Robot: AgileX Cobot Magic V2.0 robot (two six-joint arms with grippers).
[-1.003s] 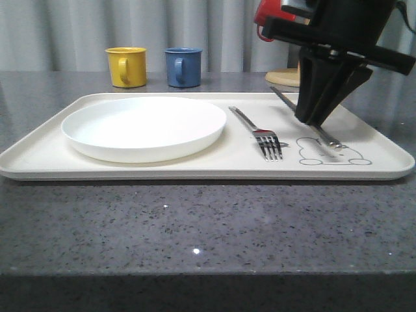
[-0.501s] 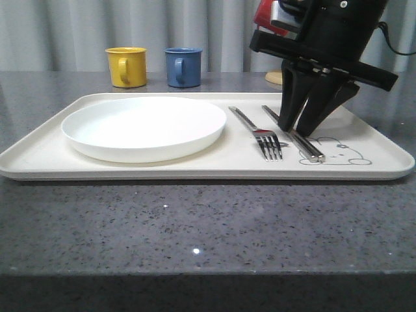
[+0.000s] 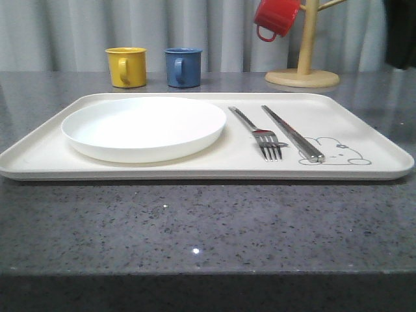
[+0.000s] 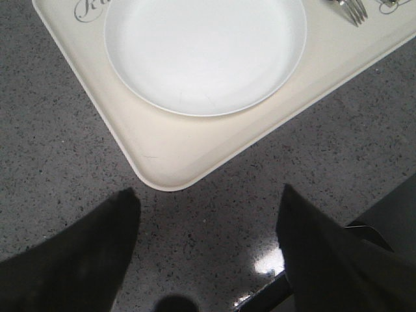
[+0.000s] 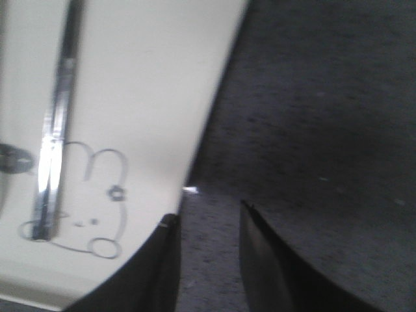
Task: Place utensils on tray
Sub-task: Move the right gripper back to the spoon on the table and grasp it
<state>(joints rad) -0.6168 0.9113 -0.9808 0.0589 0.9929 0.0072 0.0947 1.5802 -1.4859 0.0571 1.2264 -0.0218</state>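
The cream tray (image 3: 195, 170) lies on the grey counter. On its right half a silver fork (image 3: 260, 133) and a pair of chopsticks (image 3: 292, 134) lie side by side, the chopstick tips by the bunny drawing (image 3: 338, 154). My right gripper (image 5: 207, 213) hovers over the tray's right rim (image 5: 214, 110) and the counter, open with nothing between its fingers. The chopsticks (image 5: 55, 130) lie apart from it. My left gripper (image 4: 208, 192) is partly open and holds nothing above the counter, just off the tray's corner (image 4: 166, 182). The fork tines (image 4: 354, 8) show far beyond it.
A white plate (image 3: 144, 127) fills the tray's left half. Behind the tray stand a yellow mug (image 3: 126, 66) and a blue mug (image 3: 182, 67). A wooden mug tree (image 3: 305, 39) with a red mug (image 3: 276, 18) stands back right. A dark part of my right arm (image 3: 400, 32) hangs at the far right.
My right gripper has let go of the chopsticks, which now lie on the tray beside the fork. It has drawn off up and to the right, past the tray's rim.
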